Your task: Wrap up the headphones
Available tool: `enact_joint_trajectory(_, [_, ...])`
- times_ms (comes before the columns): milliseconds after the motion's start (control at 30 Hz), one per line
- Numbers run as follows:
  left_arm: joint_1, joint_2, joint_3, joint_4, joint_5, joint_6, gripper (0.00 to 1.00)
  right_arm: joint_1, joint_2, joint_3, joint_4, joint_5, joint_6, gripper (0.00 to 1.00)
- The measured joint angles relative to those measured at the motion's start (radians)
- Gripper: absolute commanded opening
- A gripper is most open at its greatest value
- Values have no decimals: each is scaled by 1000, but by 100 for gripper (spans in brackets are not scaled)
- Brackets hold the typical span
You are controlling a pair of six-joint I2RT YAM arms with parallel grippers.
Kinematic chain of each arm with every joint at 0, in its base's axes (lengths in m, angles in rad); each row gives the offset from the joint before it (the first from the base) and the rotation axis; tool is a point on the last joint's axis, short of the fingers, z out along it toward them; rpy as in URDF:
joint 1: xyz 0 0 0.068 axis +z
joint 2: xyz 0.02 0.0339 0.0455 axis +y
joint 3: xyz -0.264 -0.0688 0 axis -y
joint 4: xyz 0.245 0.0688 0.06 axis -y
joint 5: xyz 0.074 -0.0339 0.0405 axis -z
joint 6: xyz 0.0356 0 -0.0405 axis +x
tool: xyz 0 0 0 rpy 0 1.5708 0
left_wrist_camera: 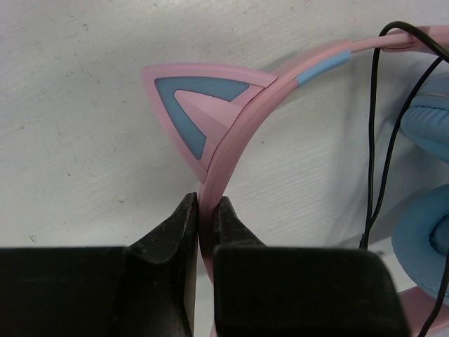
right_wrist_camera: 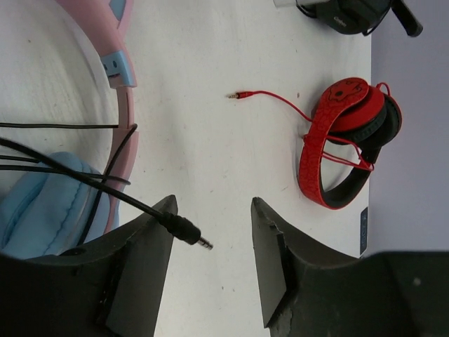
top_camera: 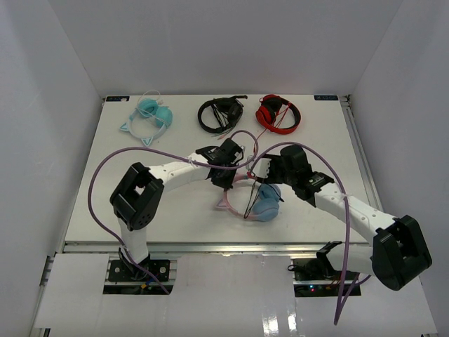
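Left wrist: left pincer (left_wrist_camera: pixel 205 208) on headphones (left_wrist_camera: pixel 244 125)

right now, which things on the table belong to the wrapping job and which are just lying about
In the job:
- pink-and-blue headphones
- their black cable and plug
- left tool, clamped on the headband
- right tool, open beside the plug

Lying about:
- teal cat-ear headphones
- black headphones
- red headphones
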Motion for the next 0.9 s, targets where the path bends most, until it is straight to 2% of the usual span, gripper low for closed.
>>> enact_joint_trajectory(267, [35, -31, -30, 6, 36, 20, 0, -120, 43, 0, 11, -84, 56, 69])
enact_joint_trajectory(467, [81, -47, -30, 1, 64, 40, 0, -199, 86, 1, 20, -143, 110, 81])
enact_joint_trajectory(767, [148, -48, -30, -2, 92, 49, 0, -281, 120, 5, 13, -252, 208, 84])
enact_joint_trajectory(900, [221, -40, -24, -6, 119, 41, 0, -338, 76, 6, 12, -338, 284, 86])
